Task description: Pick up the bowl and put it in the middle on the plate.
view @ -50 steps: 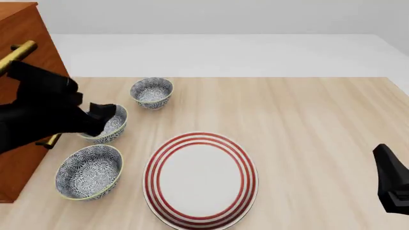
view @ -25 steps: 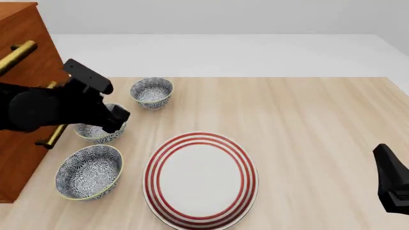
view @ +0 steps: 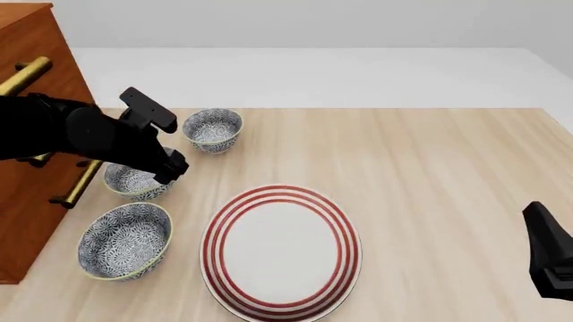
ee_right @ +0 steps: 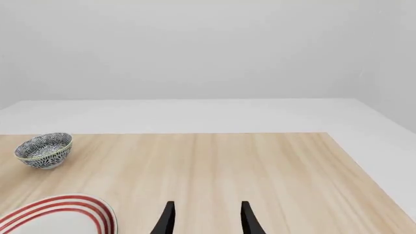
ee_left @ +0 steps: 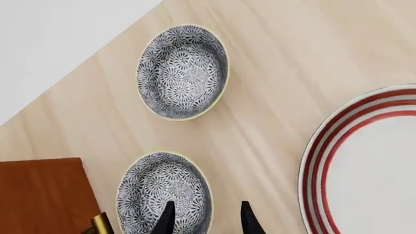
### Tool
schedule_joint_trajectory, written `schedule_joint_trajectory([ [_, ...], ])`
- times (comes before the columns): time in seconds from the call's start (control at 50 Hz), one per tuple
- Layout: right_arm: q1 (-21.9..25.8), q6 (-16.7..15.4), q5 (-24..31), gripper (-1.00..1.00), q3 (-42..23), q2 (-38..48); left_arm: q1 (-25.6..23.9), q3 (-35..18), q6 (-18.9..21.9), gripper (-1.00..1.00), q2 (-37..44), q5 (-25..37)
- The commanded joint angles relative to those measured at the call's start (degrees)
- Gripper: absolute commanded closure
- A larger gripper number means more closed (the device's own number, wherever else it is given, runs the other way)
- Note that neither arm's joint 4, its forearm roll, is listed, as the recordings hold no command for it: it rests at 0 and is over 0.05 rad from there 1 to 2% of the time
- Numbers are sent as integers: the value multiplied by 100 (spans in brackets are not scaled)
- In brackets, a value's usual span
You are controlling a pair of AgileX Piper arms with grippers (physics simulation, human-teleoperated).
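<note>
The left gripper hangs over the near-right rim of the middle bowl, the one the task appears to concern, which sits flat on the desk just beside a brown wooden cabinet with brass handles. In the left wrist view the jaws stand parted, one fingertip over the bowl's patterned inside and the other outside its rim above bare wood, so the rim lies between them; whether either fingertip touches the ceramic cannot be told. A second patterned bowl rests farther out beyond the left jaws, and a third patterned bowl lies nearer than them, close to the desk's front edge. The plate, white with red rings, lies to the right of and nearer than the left jaws, apart from all three bowls and bare on top. The right gripper sits well off to the right of the plate, its jaws parted and holding nothing, pointing across open desk.
</note>
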Motion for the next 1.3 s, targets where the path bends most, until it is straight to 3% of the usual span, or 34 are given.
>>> schedule_joint_trajectory([
  [0.02,-1,1,21,-100,-3,-17,58,-243,138,-100,408,160],
  [0.4,-1,-8,23,-100,-7,-22,373,-100,287,-100,698,59],
  [1.3,0,-8,-7,-100,2,1,293,-170,204,-100,1309,-31],
])
